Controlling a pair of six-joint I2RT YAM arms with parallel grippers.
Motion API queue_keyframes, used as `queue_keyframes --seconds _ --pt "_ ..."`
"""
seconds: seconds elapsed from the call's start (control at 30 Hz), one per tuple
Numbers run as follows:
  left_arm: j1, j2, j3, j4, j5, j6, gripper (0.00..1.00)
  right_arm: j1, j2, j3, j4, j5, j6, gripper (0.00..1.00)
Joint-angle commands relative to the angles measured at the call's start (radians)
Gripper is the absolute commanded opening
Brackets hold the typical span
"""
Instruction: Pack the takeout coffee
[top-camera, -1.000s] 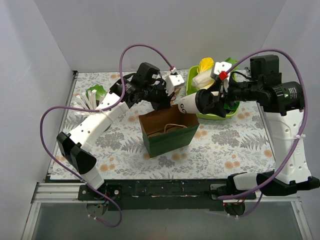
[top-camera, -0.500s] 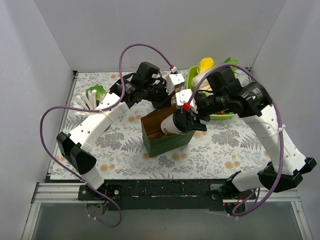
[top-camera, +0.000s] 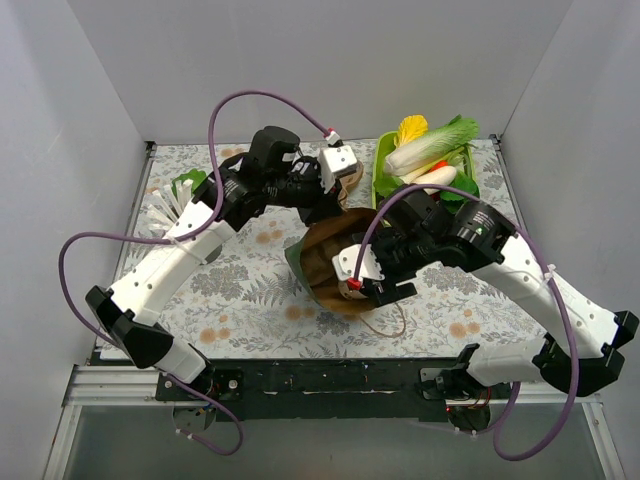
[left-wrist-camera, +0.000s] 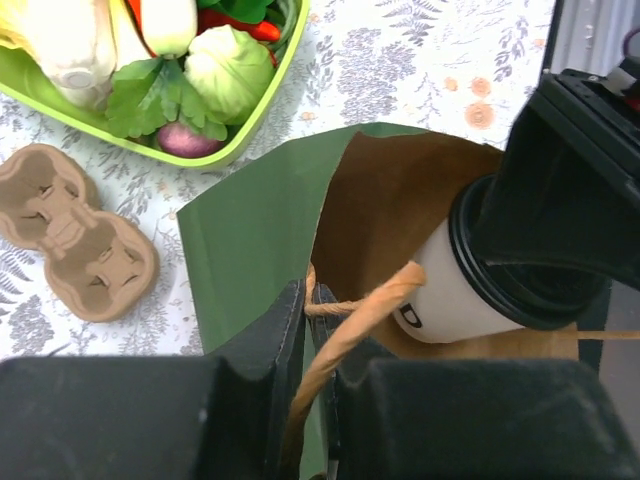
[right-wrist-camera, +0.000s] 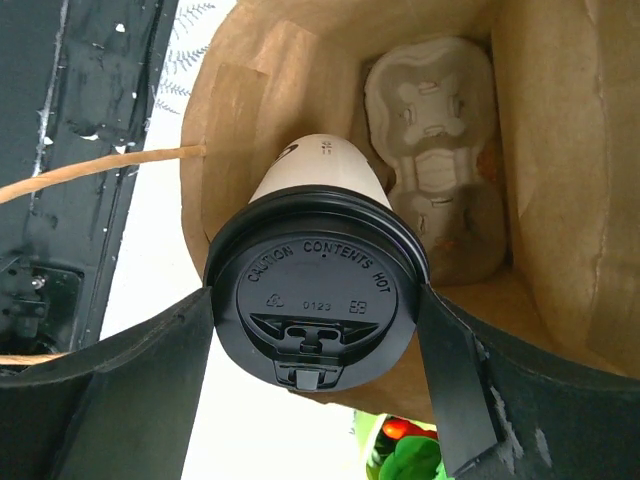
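**Coffee at bag mouth: insertion under way, release not yet due**

The takeout coffee is tilted, base first, inside the mouth of the paper bag. Its black lid is facing out toward the right wrist. The right gripper is clamping it across the lid rim, one finger on each side. Deeper in the bag a cardboard carrier is sitting against the far end, just beyond the cup's base. Whether the two are touching cannot be told.

The left gripper is pinching the bag's rim beside the twine handle, jaws closed on the paper. It is holding the bag tipped so that the opening is facing the right arm.

Assessment of the step: the grip is bearing on the lid alone, so dragging the cup wall along the paper risks loosening the lid. The cup should travel straight down the bag's axis, clear of the rim and the loose handle. The bag is best brought upright before the fingers part.

Pose: seen from above, the right arm is reaching across the front of the bag, elbow bent, fingers pointing into the opening. The left arm is stretching from its base over the table, its wrist dipping onto the bag's far edge. A second carrier and a green tray of vegetables are lying behind the bag, apart from it.
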Motion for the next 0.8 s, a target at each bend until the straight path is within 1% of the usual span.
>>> queue_keyframes --seconds 0.0,0.1,0.17,0.4,0.53,0.67,0.77 --pt "-0.001 -0.084 -0.068 0.080 0.048 -0.048 0.08 0.030 -0.025 -0.035 0.067 0.108 -0.003 0.01" --pt "-0.001 -0.091 -0.084 0.096 0.059 -0.050 0.06 0.038 -0.002 -0.047 0.127 0.160 -0.003 0.01" --pt "-0.001 -0.084 -0.079 0.088 0.063 -0.053 0.00 0.044 0.014 -0.044 0.148 0.187 -0.003 0.01" --pt "0.001 -0.050 -0.046 0.057 0.091 -0.061 0.00 0.072 0.071 -0.018 0.191 0.312 -0.040 0.01" --pt "0.002 -0.030 -0.046 0.061 0.089 -0.090 0.00 0.095 0.103 0.014 0.197 0.353 -0.041 0.01" --pt "0.002 0.014 0.015 0.027 0.062 -0.126 0.00 0.139 0.121 0.057 0.168 0.396 -0.076 0.01" --pt "0.002 0.043 0.056 -0.001 0.045 -0.146 0.00 0.159 0.120 0.039 0.144 0.430 -0.101 0.01"
